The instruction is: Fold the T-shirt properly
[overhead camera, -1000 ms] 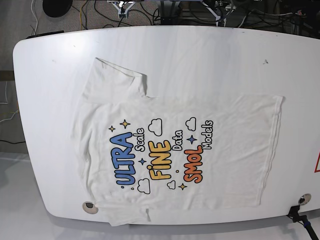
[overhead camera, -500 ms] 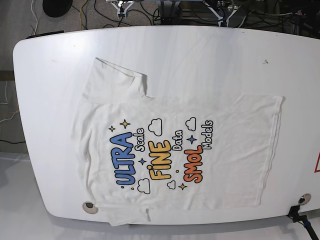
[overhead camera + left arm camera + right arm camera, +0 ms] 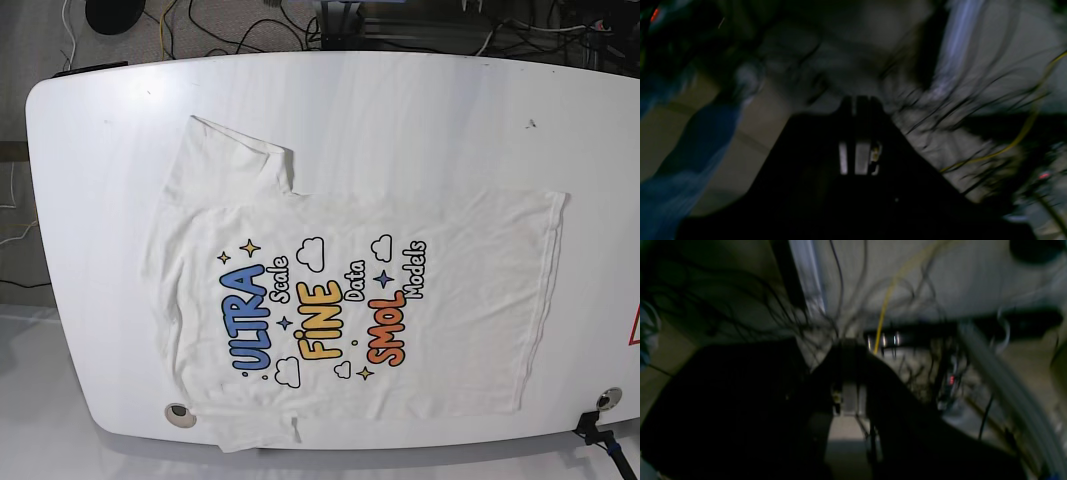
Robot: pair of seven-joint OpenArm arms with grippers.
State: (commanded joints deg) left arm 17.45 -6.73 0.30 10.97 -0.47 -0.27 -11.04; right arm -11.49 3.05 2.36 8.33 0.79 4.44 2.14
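Shirt (image 3: 350, 290) flat on table (image 3: 420, 110), unfolded | grippers gone from overhead view, well away | jaws unreadable: blur | folding unstarted

Your base view is bright, evenly lit and sharp: the table (image 3: 400, 110) reads clean white with no hard glare, and the shirt (image 3: 350, 300) throws only thin soft shadows along its edges and folds, so its print stays crisp. The table edges bow outward, a sign of wide-angle distortion toward the corners. Your two wrist views are dim and heavily smeared by motion blur. In the left one, the left gripper (image 3: 858, 110) is a black, underexposed silhouette. In the right one, the right gripper (image 3: 848, 353) is equally dark, and the cables (image 3: 887, 300) behind it streak.
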